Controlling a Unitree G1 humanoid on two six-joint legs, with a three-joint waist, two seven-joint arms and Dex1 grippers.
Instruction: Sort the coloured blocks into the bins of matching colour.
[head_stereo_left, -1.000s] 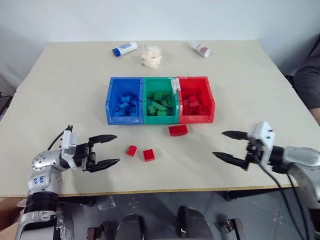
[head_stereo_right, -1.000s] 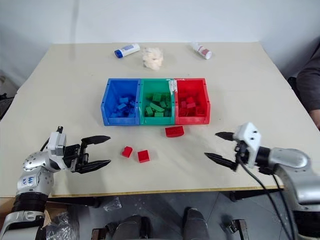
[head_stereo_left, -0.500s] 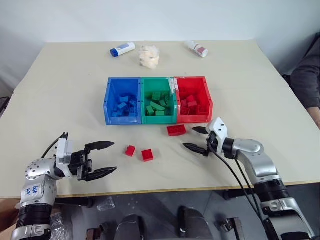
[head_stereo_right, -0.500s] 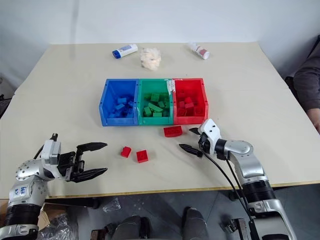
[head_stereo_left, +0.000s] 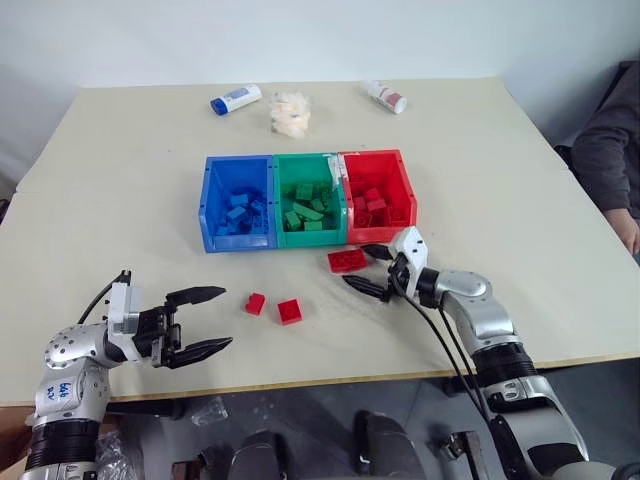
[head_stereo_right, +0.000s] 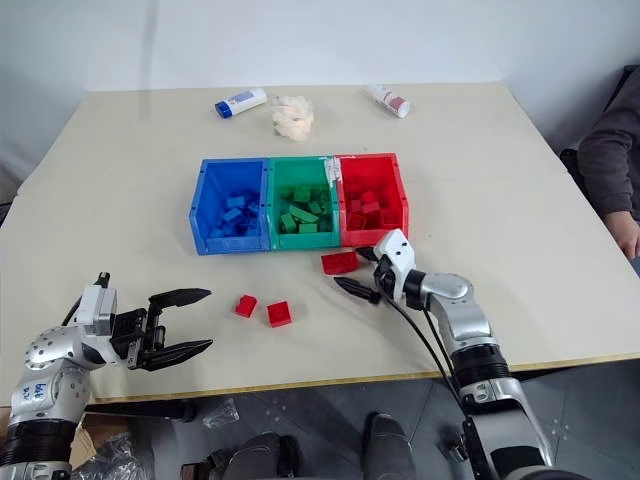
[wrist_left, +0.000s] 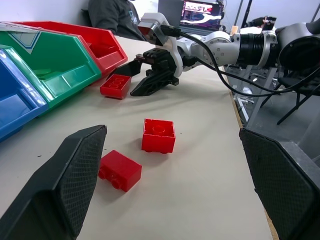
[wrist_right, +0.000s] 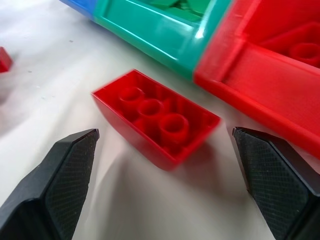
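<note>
- Head views: three bins — blue (head_stereo_left: 235, 200), green (head_stereo_left: 305, 198), red (head_stereo_left: 378, 195) — stand touching in a row on the bench (head_stereo_left: 130, 190). An oblong red block (head_stereo_left: 346, 261) lies just before the red bin.
- Left wrist view: left gripper (wrist_left: 170, 175), fingers wide and empty, faces two small red blocks (wrist_left: 158, 135) (wrist_left: 120, 170).
- Right wrist view: right gripper (wrist_right: 165, 165), fingers spread, flanks the oblong block without touching it.

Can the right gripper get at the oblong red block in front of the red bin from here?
Probably yes: the right gripper is open beside the oblong red block, nothing between them.
</note>
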